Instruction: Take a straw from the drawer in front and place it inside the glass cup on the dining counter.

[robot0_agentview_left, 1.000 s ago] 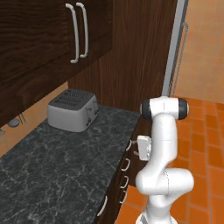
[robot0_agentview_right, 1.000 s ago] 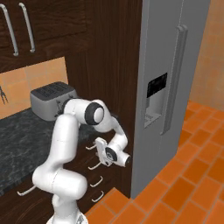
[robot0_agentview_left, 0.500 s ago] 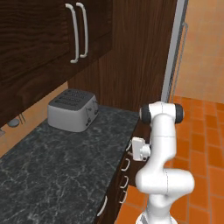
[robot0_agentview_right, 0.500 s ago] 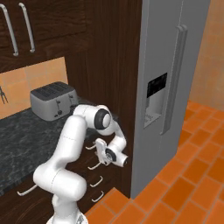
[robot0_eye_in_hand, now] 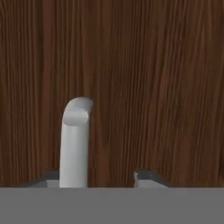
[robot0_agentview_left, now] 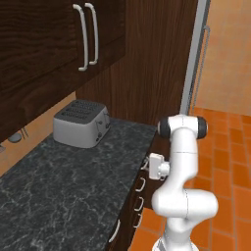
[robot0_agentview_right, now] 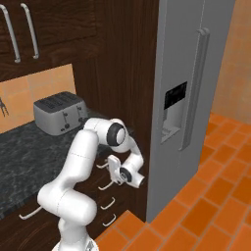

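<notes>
The drawer point(robot0_eye_in_hand: 153, 87) is a dark brown wood front and it is shut. Its curved silver handle point(robot0_eye_in_hand: 75, 140) rises between my fingertips, close against the left one, while the right fingertip point(robot0_eye_in_hand: 146, 177) stands apart from it. My gripper point(robot0_eye_in_hand: 98, 177) is partly open around the handle. From the side, my gripper point(robot0_agentview_right: 111, 166) reaches into the top drawer front just under the counter edge, and the gripper point(robot0_agentview_left: 146, 164) shows at the same spot from the left. The straw is hidden. The glass cup and dining counter are out of view.
A silver toaster point(robot0_agentview_left: 81, 122) sits on the black speckled counter point(robot0_agentview_left: 59, 196). More drawer handles point(robot0_agentview_right: 109, 202) line up below my hand. A tall grey fridge point(robot0_agentview_right: 196, 98) stands to the right, past a wood panel. Orange tile floor point(robot0_agentview_right: 206, 206) lies open on the right.
The elbow has dropped and the hand has pressed closer to the drawer front. The jaws have narrowed around the handle.
</notes>
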